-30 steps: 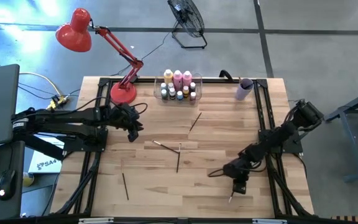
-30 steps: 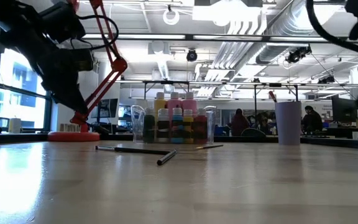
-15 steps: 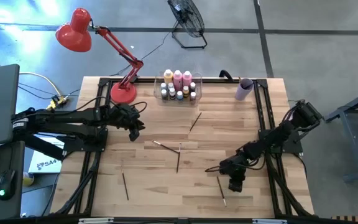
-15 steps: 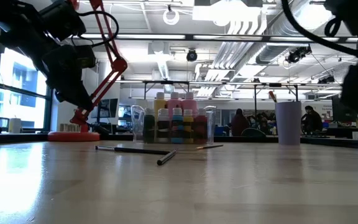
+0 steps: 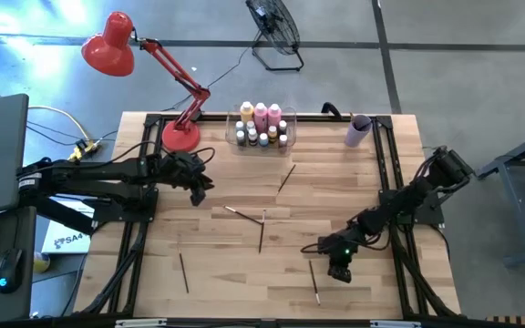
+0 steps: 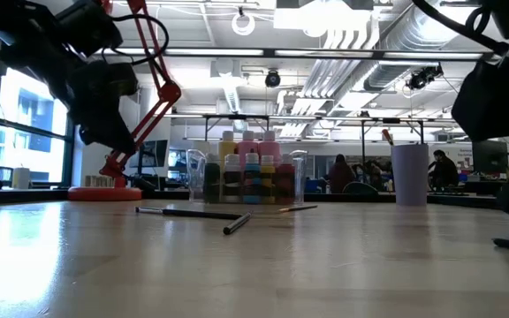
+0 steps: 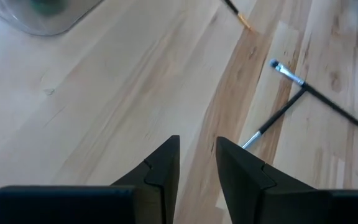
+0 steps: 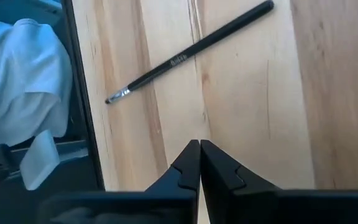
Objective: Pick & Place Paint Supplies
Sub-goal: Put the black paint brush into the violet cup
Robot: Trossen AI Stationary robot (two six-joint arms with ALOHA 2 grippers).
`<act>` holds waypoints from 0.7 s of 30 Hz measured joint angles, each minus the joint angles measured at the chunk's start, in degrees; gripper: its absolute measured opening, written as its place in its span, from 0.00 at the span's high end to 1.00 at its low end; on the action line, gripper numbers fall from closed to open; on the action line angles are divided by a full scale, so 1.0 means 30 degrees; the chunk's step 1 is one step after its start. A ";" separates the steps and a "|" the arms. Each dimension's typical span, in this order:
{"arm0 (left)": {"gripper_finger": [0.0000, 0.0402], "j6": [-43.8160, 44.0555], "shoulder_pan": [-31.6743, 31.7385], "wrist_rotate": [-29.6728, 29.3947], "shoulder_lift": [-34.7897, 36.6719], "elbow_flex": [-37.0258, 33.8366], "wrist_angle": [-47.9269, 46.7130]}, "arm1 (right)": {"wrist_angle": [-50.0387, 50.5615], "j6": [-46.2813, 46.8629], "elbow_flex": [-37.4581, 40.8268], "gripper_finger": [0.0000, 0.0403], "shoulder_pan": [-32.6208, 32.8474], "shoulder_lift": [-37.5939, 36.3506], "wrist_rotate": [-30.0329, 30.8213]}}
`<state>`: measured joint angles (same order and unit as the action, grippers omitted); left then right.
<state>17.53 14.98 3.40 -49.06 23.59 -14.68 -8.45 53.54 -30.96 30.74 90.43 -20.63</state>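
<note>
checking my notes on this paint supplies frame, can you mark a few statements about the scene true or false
1. The right hand is shut and empty. True.
2. A paintbrush lies on the table beside the right hand. True.
3. The paint bottles lie scattered across the table. False: they stand together in the clear bin.
4. The left hand holds a brush. False: its fingers are apart, with nothing between them.
5. The lilac cup lies tipped over. False: it stands upright.

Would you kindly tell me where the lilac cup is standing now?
From above, the lilac cup stands at the table's far right corner, right of the clear bin of paint bottles.
</note>
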 joint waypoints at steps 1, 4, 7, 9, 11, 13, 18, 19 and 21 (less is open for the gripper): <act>0.75 0.0241 0.0000 0.0004 0.0000 0.0000 0.0150 | 0.0000 -0.0140 0.0000 0.99 0.0000 0.0000 0.0156; 0.75 0.0607 0.0000 0.0001 0.0000 0.0000 0.0651 | 0.0000 -0.0444 -0.0006 0.99 0.0007 -0.0007 0.1774; 0.75 0.1115 0.0000 0.0145 -0.0004 0.0000 0.1289 | 0.0000 -0.0954 -0.0007 0.99 0.0003 -0.0007 0.3988; 0.75 0.1263 0.0000 0.0583 -0.0004 0.0000 0.1932 | -0.0016 -0.1489 -0.0022 0.99 0.0115 -0.0016 0.5307; 0.75 0.1266 0.0000 0.1304 0.0000 0.0001 0.2505 | -0.0044 -0.2078 -0.0022 0.99 0.0233 -0.0022 0.6036; 0.75 0.1274 -0.0003 0.1951 0.0000 0.0000 0.3086 | -0.0042 -0.2703 -0.0022 0.99 0.0326 -0.0027 0.6744; 0.75 0.1321 -0.0436 0.2641 0.0000 0.0007 0.3999 | -0.0067 -0.3617 -0.0022 0.99 0.0437 -0.0029 0.8965; 0.75 0.1315 -0.0816 0.2506 -0.0002 0.0007 0.4120 | -0.0152 -0.3802 -0.0022 0.99 0.0437 -0.0029 0.9333; 0.75 0.1313 -0.2033 0.1634 -0.0011 0.0000 0.4388 | -0.0480 -0.4227 -0.0022 0.99 0.0430 -0.0029 0.9868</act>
<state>21.47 8.88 8.30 -49.09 23.59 -1.52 -9.89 40.86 -31.03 32.03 90.35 8.97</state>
